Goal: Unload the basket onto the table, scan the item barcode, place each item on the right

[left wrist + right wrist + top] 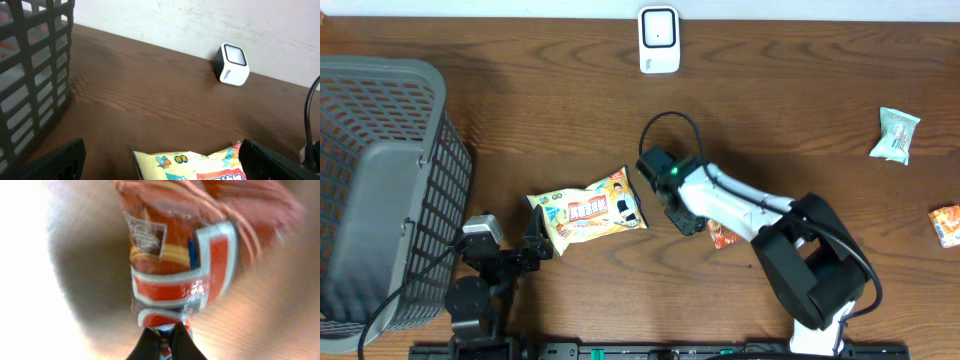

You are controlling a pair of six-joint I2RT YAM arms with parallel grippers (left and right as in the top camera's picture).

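The right end effector point(164, 342) is pinching the bottom edge of a small orange snack packet point(180, 270), its two fingertips pressing together on the wrapper seam. In the wrist view the packet is standing up and away from the fingers, showing red, white and blue print. From overhead, this packet point(723, 237) is sitting near the middle of the worktop point(790, 110), partly hidden under the white right arm and just to the right of a larger yellow snack bag point(588, 210). The white scanner point(659, 40) is standing at the far edge of the worktop, well apart from the held packet. The left end effector point(162, 162) is resting wide open and gripping nothing, with its fingers point(55, 160) held well above the worktop, beside the left end of the yellow bag. A grey basket point(380, 180) is occupying the left side. A pale green packet point(895, 135) and another orange packet point(946, 225) are lying at the far right.
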